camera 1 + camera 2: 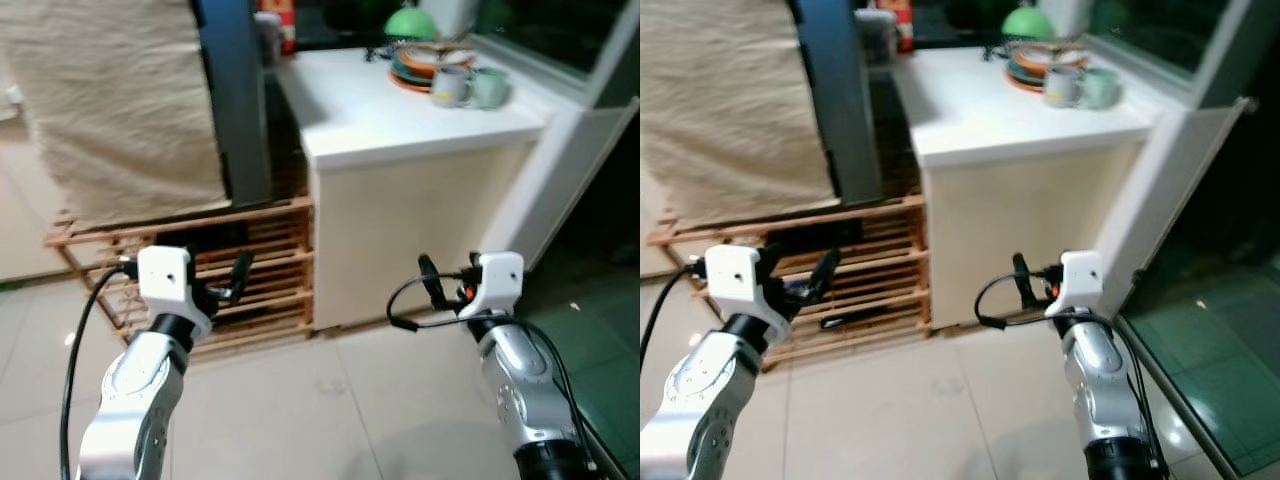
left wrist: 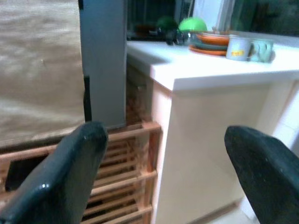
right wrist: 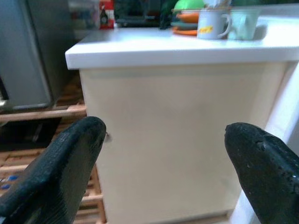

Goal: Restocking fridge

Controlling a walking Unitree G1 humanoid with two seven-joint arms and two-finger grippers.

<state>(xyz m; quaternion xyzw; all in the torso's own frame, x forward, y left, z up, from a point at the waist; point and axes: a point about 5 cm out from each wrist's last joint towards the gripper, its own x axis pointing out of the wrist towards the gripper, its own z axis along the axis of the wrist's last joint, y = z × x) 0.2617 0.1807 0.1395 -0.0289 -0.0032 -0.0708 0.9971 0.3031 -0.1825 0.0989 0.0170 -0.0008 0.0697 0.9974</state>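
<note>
Ahead and to the left: a tall grey fridge (image 1: 235, 100), door edge dark and upright, standing on a wooden slatted rack (image 1: 262, 262), with a beige cloth (image 1: 115, 100) hanging just beside it. To the right, touching the rack: a cream cabinet (image 1: 420, 230) under a white counter (image 1: 380, 110), bearing stacked orange and green plates (image 1: 420, 68), a green bowl (image 1: 410, 22) and two mugs (image 1: 468, 86). Left gripper (image 1: 232, 280) raised before the rack, fingers (image 2: 65, 182) spread apart, holding nothing. Right gripper (image 1: 432, 282) raised before the cabinet front, fingers (image 3: 70, 163) likewise parted and empty.
</note>
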